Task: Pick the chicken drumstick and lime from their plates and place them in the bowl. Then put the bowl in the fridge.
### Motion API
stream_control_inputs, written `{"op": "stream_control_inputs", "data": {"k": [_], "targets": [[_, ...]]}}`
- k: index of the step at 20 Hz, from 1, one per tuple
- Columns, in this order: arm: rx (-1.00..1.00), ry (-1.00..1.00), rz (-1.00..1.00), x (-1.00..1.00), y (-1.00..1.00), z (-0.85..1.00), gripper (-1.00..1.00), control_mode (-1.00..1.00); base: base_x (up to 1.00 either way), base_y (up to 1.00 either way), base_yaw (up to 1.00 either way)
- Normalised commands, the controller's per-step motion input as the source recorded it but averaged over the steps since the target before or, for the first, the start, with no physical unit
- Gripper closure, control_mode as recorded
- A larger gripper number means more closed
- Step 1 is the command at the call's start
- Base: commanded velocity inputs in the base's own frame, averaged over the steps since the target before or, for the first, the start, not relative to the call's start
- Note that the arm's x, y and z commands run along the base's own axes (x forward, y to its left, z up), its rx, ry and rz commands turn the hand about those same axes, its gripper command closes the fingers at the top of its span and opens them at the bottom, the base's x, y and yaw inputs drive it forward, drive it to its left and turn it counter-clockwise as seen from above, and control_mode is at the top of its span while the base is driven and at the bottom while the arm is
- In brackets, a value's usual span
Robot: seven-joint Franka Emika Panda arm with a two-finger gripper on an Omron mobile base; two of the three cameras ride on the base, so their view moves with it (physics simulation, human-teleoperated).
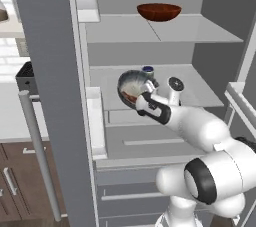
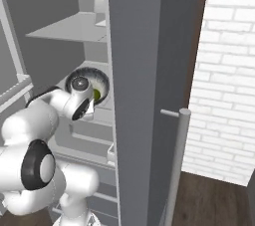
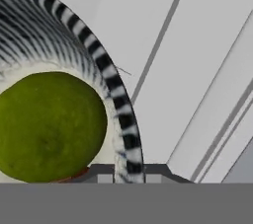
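Note:
My gripper [image 1: 142,98] is shut on the rim of the dark-grey ribbed bowl [image 1: 131,82] and holds it tilted over the middle shelf [image 1: 200,91] inside the open fridge. The lime [image 3: 49,124] lies against the bowl's pale inside, next to the striped rim [image 3: 106,65]. Under the lime a reddish-brown sliver [image 3: 75,174] shows, likely the chicken drumstick. From the right, the bowl [image 2: 84,75] and lime [image 2: 96,94] sit just past my gripper [image 2: 92,98], beside the door. My gripper [image 3: 126,169] pinches the rim at the bottom of the hand view. The plates are out of view.
A reddish-brown bowl [image 1: 159,11] rests on the upper shelf. A small blue-topped thing [image 1: 148,69] stands behind the held bowl. The grey fridge door [image 1: 50,96] with its long bar handle [image 1: 37,156] stands open at left. A brick wall [image 2: 229,70] is at right.

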Motion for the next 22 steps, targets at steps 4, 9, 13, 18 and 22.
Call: {"op": "stream_control_inputs", "data": {"k": [4,9,13,18,22], "targets": [[0.00,0.00,0.00,0.61,0.10,-0.22,1.00,-1.00,0.00,0.00,0.00],[0.00,0.00,0.00,0.54,0.14,-0.26,1.00,-1.00,0.00,0.00,0.00],[-0.01,0.00,0.00,0.58,0.29,-0.10,-1.00,-1.00,0.00,0.00,0.00],[0.00,-0.01,0.00,0.14,0.07,0.00,-1.00,-1.00,0.00,0.00,0.00],[0.00,-0.19,0.00,-0.22,0.00,0.06,-1.00,-1.00,0.00,0.00,0.00]]}}
